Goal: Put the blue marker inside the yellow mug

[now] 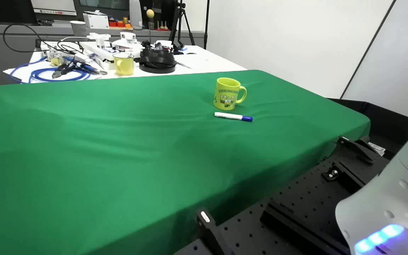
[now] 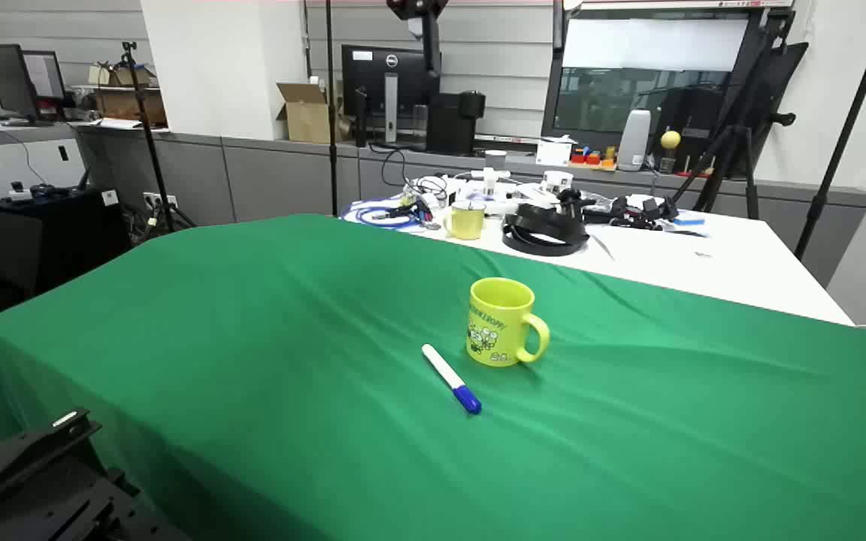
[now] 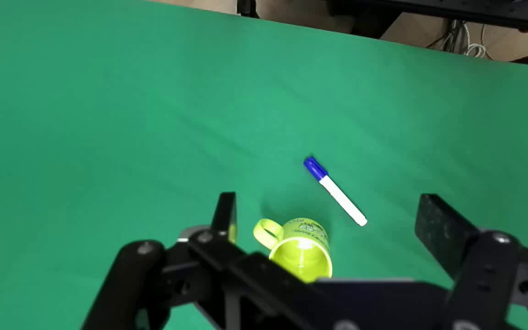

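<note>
Hand (image 3: 329,211), jaws wide, well above blue marker (image 3: 336,192)

1. The claw (image 3: 327,206) hangs above the green cloth (image 3: 108,114), its fingers (image 3: 442,233) spread wide, the room between them free.
2. In the wrist view the blue marker (image 3: 336,192) lies under that gap, the way down to it unblocked.
3. Obstacle below the claw: the yellow mug (image 3: 303,252), upright just beside the marker, a strip of cloth between.
4. Its handle (image 2: 543,336) juts toward one finger's side, taking up more room there.
5. Past the marker, away from the mug, flat cloth leaves room to pass under the claw.
6. Well apart from the claw, beyond the mug, black gear (image 2: 546,223) and a paler cup (image 2: 467,224) crowd the white table (image 2: 734,274).
</note>
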